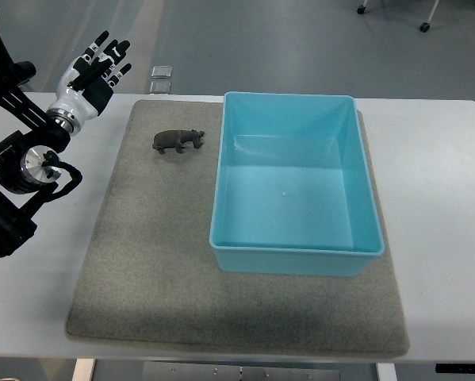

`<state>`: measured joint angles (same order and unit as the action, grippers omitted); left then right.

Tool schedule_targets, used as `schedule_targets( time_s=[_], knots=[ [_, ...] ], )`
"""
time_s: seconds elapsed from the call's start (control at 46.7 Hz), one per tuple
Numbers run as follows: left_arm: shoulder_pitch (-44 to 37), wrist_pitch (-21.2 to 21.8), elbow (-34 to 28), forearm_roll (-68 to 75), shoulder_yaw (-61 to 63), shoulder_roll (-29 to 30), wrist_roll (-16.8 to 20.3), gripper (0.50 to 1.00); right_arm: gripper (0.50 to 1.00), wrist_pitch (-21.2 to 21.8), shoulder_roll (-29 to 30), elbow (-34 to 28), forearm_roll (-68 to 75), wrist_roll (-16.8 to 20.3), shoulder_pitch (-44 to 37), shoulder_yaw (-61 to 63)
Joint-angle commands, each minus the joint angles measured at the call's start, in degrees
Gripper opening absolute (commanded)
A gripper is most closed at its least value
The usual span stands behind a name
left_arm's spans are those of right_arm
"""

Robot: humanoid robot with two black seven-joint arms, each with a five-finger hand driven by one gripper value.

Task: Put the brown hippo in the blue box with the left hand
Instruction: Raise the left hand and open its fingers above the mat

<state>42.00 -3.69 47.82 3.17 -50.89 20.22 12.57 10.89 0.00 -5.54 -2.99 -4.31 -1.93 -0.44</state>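
Observation:
A small brown hippo (178, 141) stands on the grey mat (150, 262), just left of the blue box (295, 248). The box is an open light-blue tub with nothing inside it. My left hand (101, 67) hovers at the table's far left corner, up and to the left of the hippo, with its fingers spread and holding nothing. Its black and white arm runs down along the left edge of the picture. The right arm does not show.
The mat lies on a white table (435, 198). Beyond the table's far edge is grey floor with two small metal plates (161, 78) and chair wheels (423, 26) at the top right.

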Motion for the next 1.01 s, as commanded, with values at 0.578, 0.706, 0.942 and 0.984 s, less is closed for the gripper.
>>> schedule_targets(
  time_s=[0.578,0.706,0.942,0.984],
  knots=[
    [0.5,-2.2,-0.7,-0.6,-0.7,0.6,0.0,0.996,0.936,0.0,0.0,0.0,0.0,0.0,0.0,0.0],
    [0.6,-2.3,-0.8,-0.1,-0.1,0.7,0.0,0.994,0.936,0.0,0.0,0.0,0.0,0.0,0.0,0.0],
    [1.9,-4.4,-1.0,0.6,0.3,3.0,0.1,0.994,0.936,0.0,0.0,0.0,0.0,0.0,0.0,0.0],
    [2.1,-4.7,-1.0,1.3,0.4,3.7,0.1,0.994,0.936,0.0,0.0,0.0,0.0,0.0,0.0,0.0]
  ],
)
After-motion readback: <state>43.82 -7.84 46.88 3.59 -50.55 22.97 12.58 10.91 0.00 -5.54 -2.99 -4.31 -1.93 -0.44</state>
